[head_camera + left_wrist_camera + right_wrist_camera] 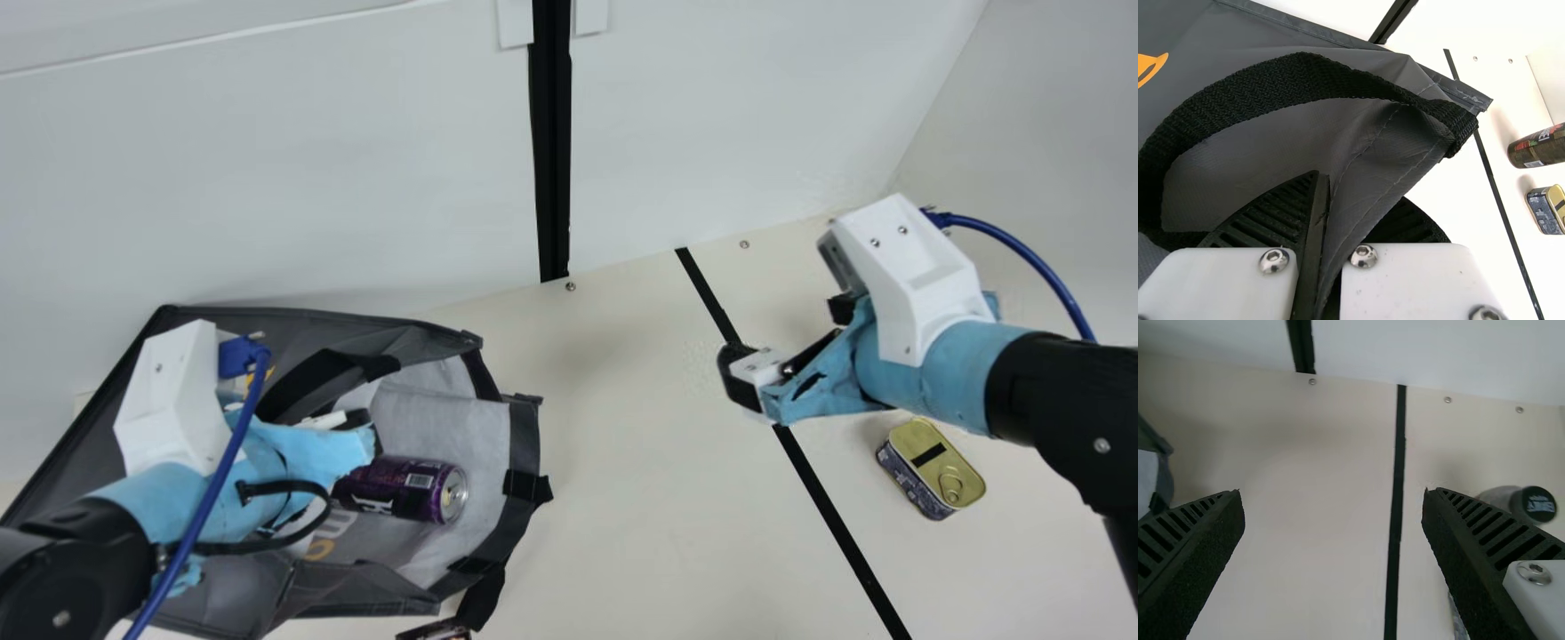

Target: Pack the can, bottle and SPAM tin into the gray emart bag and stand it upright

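1 gray bag, 1 purple can, 1 bottle, 1 tin

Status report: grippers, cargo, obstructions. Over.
Left gripper pinching gray bag; right gripper open, empty. Can inside bag; bottle, tin on table. Black strap looped beside left gripper.
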Available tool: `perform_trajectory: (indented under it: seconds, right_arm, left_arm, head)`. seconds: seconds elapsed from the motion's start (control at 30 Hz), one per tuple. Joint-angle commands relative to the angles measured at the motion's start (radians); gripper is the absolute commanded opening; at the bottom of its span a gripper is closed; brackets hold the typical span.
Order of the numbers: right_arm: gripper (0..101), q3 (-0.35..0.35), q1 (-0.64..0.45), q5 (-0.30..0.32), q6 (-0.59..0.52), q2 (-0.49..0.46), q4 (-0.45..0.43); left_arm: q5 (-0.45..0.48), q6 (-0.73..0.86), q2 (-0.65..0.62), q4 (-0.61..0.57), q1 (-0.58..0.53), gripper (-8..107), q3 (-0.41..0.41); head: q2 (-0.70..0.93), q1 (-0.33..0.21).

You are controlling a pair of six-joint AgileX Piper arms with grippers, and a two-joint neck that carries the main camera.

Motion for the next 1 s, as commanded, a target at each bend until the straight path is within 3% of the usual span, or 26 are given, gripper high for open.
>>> perform_trajectory:
  seconds: [0.0, 0.4, 0.73, 0.97]
  right_arm:
    - [95, -0.003, -0.014, 0.0, 0.02, -0.004, -0.04]
    - [95, -0.017, -0.054, 0.031, 0.172, -0.056, -0.252]
    - [95, -0.049, -0.01, 0.133, 0.333, -0.098, -0.429]
    - [95, -0.076, 0.032, 0.207, 0.426, -0.114, -0.506]
  left_arm:
    - [0.0, 0.0, 0.0, 0.0, 0.0, -8, 0.0]
    - [0.0, 0.0, 0.0, 0.0, 0.0, -8, 0.0]
    - [0.0, 0.0, 0.0, 0.0, 0.0, -8, 0.0]
    - [0.0, 0.0, 0.0, 0.0, 0.0, -8, 0.0]
  head:
    - [-0.001, -0.021]
    - [-0.001, -0.021]
    - [-0.001, -0.021]
    - [-0.001, -0.021]
